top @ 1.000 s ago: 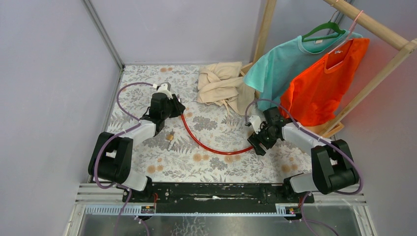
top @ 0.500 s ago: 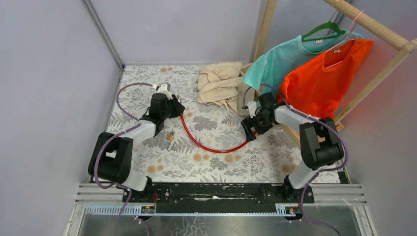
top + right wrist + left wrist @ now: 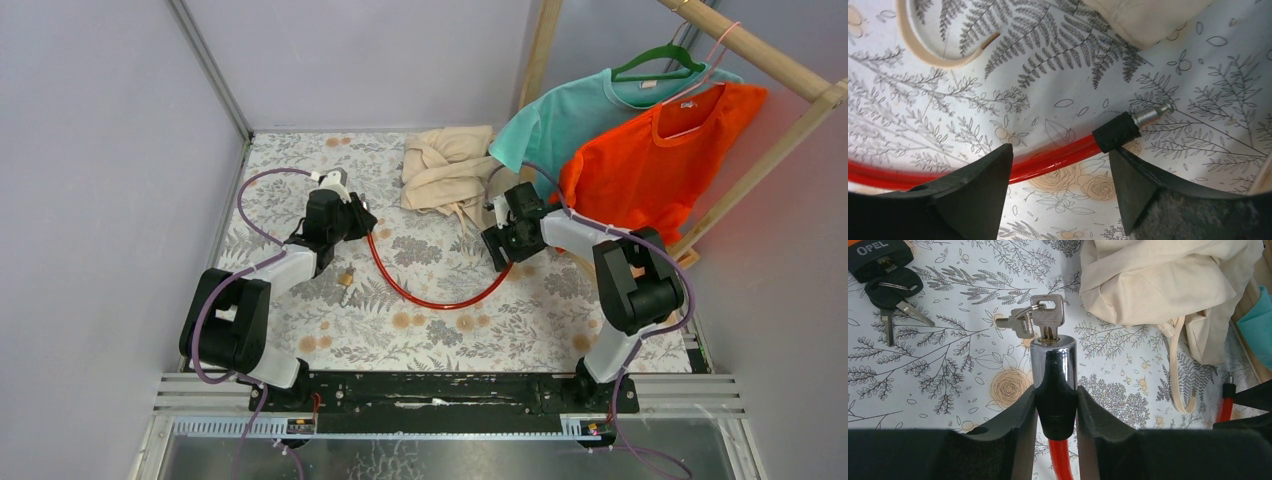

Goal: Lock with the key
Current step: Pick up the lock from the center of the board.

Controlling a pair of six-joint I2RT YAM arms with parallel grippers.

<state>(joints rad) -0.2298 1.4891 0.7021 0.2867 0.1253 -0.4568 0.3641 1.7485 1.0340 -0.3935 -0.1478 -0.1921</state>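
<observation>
A red cable lock (image 3: 420, 296) lies curved on the floral table. My left gripper (image 3: 352, 222) is shut on its chrome and black lock head (image 3: 1053, 360), fingers (image 3: 1020, 415) on both sides. A silver key (image 3: 1048, 315) on a ring sits in the head's end. My right gripper (image 3: 497, 246) is open above the cable's free end (image 3: 1116, 132), a black collar with a bare metal pin (image 3: 1152, 114). The cable runs between the right fingers (image 3: 978, 180). The right finger's tip is at the collar.
Black keys with a black OPEL lock (image 3: 883, 275) lie past the lock head on the left. A beige cloth bag (image 3: 450, 170) with a strap (image 3: 928, 50) lies at the back. Teal and orange shirts (image 3: 660, 160) hang on a wooden rack at the right. A wall (image 3: 100, 150) stands at the left.
My right arm has swung left and toward the back, and the cable's free end has shifted with it toward the bag. The left arm and lock head have not moved.
</observation>
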